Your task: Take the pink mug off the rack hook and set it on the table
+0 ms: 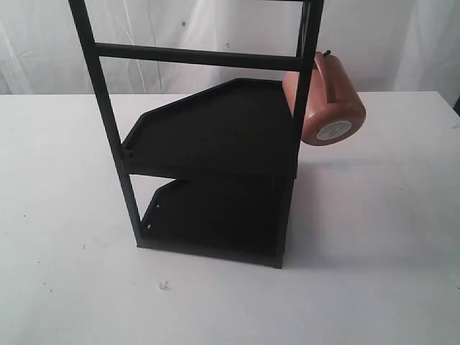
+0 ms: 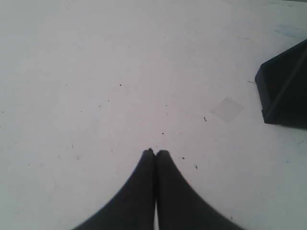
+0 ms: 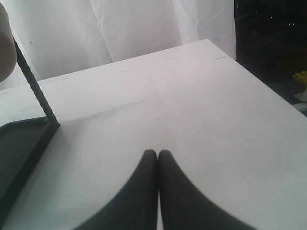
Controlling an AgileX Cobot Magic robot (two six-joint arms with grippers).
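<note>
The pink mug [image 1: 327, 100] hangs by its handle on the rack hook [image 1: 325, 53] at the right post of the black rack [image 1: 215, 136], its white-stickered base facing outward. The rack stands in the middle of the white table [image 1: 388, 237]. Neither gripper shows in the exterior view. My left gripper [image 2: 156, 152] is shut with nothing in it, over bare tabletop, with a rack corner [image 2: 284, 88] off to one side. My right gripper [image 3: 157, 152] is also shut and empty above the table [image 3: 192, 105]; a blurred edge of the mug [image 3: 5, 43] and a rack post [image 3: 36, 86] show beside it.
A white curtain [image 1: 215, 36] hangs behind the table. A small crumb [image 1: 163, 285] lies on the table in front of the rack. The table's right edge [image 3: 259, 81] shows in the right wrist view, with dark space beyond it.
</note>
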